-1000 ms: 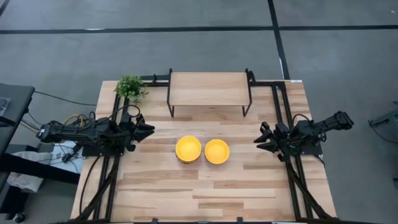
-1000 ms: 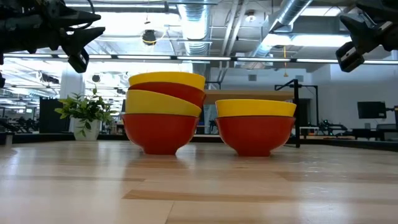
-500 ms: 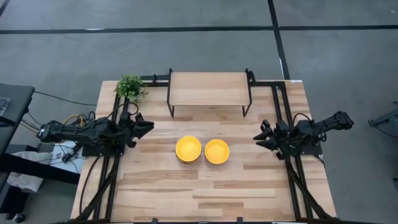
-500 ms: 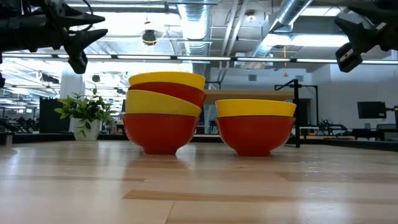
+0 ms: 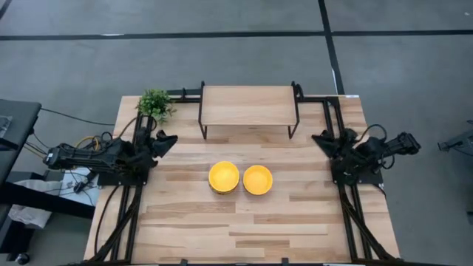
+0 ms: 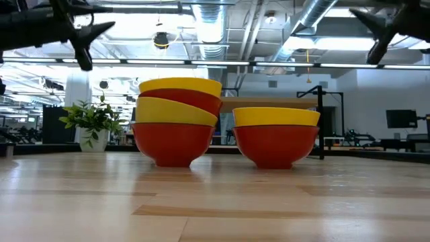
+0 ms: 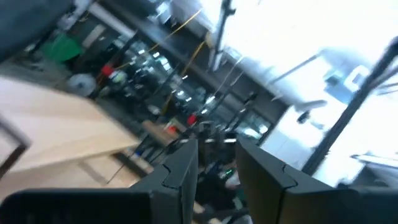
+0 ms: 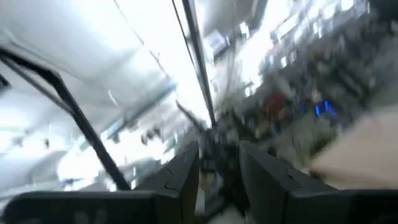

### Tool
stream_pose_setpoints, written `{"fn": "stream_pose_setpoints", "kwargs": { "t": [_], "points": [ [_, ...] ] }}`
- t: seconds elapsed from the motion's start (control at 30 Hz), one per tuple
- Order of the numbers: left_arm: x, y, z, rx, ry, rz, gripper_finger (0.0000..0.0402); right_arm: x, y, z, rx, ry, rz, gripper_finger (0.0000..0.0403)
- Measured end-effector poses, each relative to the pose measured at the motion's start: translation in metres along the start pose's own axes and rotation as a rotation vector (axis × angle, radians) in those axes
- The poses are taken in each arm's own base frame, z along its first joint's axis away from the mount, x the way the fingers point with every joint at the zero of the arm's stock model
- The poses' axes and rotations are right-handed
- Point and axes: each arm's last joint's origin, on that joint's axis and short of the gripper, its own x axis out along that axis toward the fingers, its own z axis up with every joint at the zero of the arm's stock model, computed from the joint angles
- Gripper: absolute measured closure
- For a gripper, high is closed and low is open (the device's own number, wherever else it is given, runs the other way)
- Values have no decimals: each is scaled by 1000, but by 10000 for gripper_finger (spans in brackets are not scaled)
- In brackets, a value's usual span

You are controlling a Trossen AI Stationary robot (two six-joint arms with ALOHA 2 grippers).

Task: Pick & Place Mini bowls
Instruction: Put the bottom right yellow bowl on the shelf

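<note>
Two lots of mini bowls stand on their bases at the middle of the wooden table [image 5: 244, 222], yellow inside, red and yellow outside. The left lot [image 5: 224, 177] [image 6: 177, 121] is a stack of nested bowls whose upper ones sit tilted. The right lot [image 5: 258, 179] [image 6: 275, 136] is lower. My left gripper [image 5: 168, 139] [image 6: 91, 40] hovers at the table's left side, open and tipped upward, with nothing between its fingers [image 7: 180, 171]. My right gripper [image 5: 319, 137] [image 6: 376, 33] hovers at the right side, also open, tipped upward and holding nothing [image 8: 219, 168]. Both are well away from the bowls.
A wooden shelf on a black frame [image 5: 248, 107] stands at the far middle. A small green plant [image 5: 155, 103] [image 6: 93, 121] sits at the far left corner. Black rails [image 5: 347, 222] run along both sides. Bare wood lies in front of the bowls.
Both grippers have tipped upward and risen, swinging toward the table's far edge, the right one more than the left. Their finger gaps look unchanged. The bowls have stayed where they were.
</note>
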Motion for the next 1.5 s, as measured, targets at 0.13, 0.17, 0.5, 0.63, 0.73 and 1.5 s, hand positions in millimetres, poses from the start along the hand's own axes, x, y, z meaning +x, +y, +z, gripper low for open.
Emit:
{"fn": "stream_pose_setpoints", "kwargs": {
  "t": [0.13, 0.17, 0.5, 0.63, 0.73, 1.5],
  "points": [
    [2, -7, 5, -10, 23, -111, 293, 8, 10, 12, -94, -4, 44, 296],
    [4, -10, 7, -9, 33, -127, 293, 12, 15, 17, -107, -4, 53, 296],
    [60, -48, 32, 280, 348, -38, 293, 96, 61, 25, -385, 475, -147, 296],
    [80, -56, 35, 405, 545, 50, 293, 127, 71, 26, -510, 729, -270, 296],
    [90, -60, 36, 458, 628, 75, 293, 145, 70, 18, -573, 909, -346, 296],
    [100, -49, 13, 564, 785, 107, 293, 187, 16, -68, -560, 1445, -476, 296]
  ]
}}
